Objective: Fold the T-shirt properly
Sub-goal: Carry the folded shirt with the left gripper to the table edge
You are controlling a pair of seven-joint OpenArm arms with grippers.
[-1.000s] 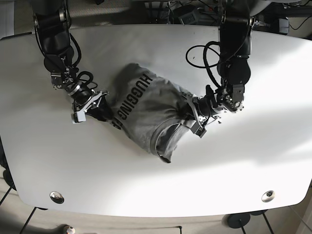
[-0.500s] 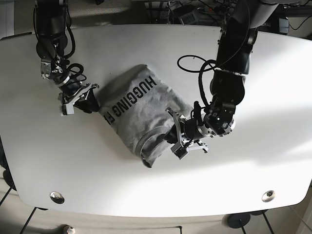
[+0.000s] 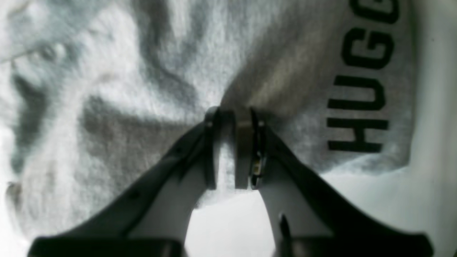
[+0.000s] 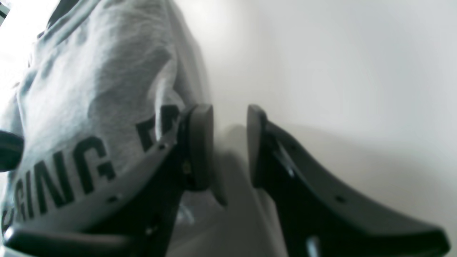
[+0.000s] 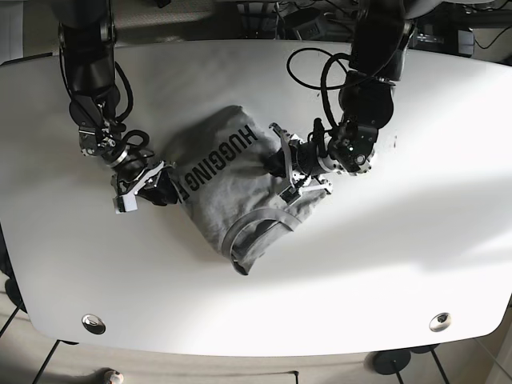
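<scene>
The left pincer (image 5: 290, 174), shut but empty, is now moving over the grey T-shirt (image 5: 228, 188); the right pincer (image 4: 228, 146), slightly apart and empty, is moving just beside the shirt's edge.

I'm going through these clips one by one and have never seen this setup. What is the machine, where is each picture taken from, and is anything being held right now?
This is a robot with two black arms working over a white table. The wide picture is taken from above. The two close-ups come from cameras mounted on each wrist, looking along the gripper.

On the table lies a crumpled grey T-shirt with black lettering.

The left gripper, on the right side of the overhead picture, is shut above the T-shirt, holding nothing: its close-up shows grey cloth beyond the nearly closed jaws.

The right gripper, on the left side of the overhead picture, is moving at the shirt's edge. In its close-up the jaws are apart, with nothing between them but table, and the shirt lies beside one finger.
</scene>
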